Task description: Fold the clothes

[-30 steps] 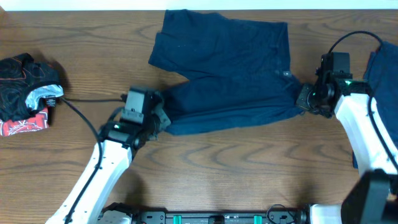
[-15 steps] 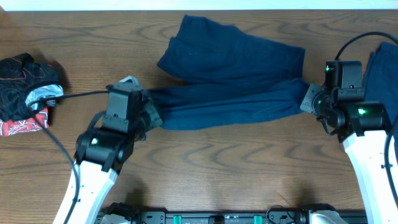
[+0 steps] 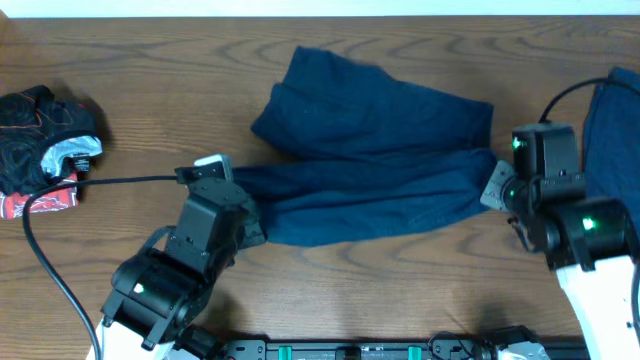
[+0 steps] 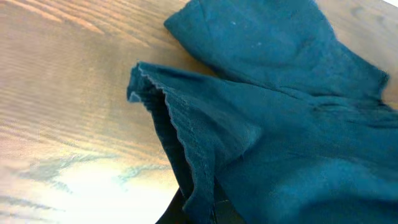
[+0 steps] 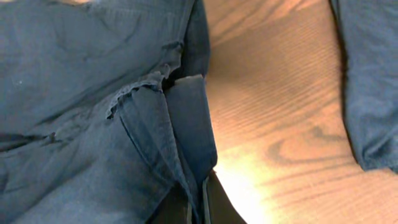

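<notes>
Left gripper (image 3: pixel 250 215) is pressed together, pinching the hem at the left end of the shorts (image 3: pixel 370 150). In the left wrist view the cloth is running straight down into the closed fingers. Right gripper (image 3: pixel 495 188) is doing the same at the shorts' right end, clamping a folded edge; the right wrist view is showing several layers bunched between its fingers.

The shorts are lying on the table (image 3: pixel 350 290), mid-span. Their near half is hanging as a long band between the two pinches, and their far half is resting flat just beyond that band.

My read on why: gripping opposite ends is keeping the near half taut, so the crease is running straight and the layers aren't sagging. It looks like the arms are mid-fold, carrying near over far or tidying that edge. The risk is uneven pull skewing the band or a layer slipping out of the right pinch.

No containers are showing: no bin, basket or tray, so nothing is sitting inside anything. Loose items only:
- a second blue piece (image 3: pixel 612 120) is lying right of the shorts, past the right gripper, with bare wood between them
- a dark-and-red bundle (image 3: pixel 45 150) is sitting well left of the shorts
</notes>
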Tool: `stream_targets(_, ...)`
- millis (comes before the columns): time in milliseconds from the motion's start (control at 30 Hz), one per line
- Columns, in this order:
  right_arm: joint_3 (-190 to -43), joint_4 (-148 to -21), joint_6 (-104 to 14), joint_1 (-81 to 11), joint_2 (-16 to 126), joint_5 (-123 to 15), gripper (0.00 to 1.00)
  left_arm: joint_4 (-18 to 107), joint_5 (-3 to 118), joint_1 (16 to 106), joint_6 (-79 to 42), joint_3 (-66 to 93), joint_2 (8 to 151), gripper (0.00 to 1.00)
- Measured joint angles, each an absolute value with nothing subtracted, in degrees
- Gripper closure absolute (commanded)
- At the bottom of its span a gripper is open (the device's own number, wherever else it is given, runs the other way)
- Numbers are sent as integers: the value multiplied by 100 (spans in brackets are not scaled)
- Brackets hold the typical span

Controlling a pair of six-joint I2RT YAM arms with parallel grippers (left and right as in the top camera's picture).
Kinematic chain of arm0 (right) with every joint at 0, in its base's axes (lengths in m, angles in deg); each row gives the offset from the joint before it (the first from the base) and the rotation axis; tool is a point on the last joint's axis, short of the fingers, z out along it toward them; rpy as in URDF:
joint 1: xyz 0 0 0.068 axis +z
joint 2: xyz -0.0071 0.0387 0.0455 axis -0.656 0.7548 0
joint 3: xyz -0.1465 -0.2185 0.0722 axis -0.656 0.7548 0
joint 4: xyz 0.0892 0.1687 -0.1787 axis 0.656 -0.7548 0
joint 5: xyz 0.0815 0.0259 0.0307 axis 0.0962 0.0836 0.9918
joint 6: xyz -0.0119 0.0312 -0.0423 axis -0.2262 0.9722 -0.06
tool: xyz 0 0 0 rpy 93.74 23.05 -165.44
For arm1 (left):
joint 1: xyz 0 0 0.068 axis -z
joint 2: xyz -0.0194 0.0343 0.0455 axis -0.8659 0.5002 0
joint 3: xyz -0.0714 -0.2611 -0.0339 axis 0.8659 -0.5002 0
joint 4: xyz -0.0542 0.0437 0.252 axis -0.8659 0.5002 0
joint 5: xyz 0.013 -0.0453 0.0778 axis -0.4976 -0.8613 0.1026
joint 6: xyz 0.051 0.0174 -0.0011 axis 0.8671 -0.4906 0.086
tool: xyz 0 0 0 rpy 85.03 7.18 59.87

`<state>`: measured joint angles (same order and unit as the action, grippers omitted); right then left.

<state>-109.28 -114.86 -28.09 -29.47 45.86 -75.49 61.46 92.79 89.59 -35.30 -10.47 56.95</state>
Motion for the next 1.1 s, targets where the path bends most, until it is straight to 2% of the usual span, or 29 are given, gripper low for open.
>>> stream_targets(233, -10928, -11696, -2296, -2317, 4044, -7884, 99, 6268, 9729, 9370, -3751, -1047, 5704, 94)
stream_targets(600, -10937, -11567, -1631, -2350, 4625, -7999, 99, 5527, 10258, 9385, -3751, -1045, 6441, 94)
stream_targets(867, -10961, -11296, -1658, -2949, 4953, -7901, 99, 5377, 10577, 9383, -3321, -20, 7216, 94)
stream_targets(1100, -11042, -10964, -2082, -3891, 5432, -7132, 99, 5178, 10750, 9171, -2958, 516, 7896, 94)
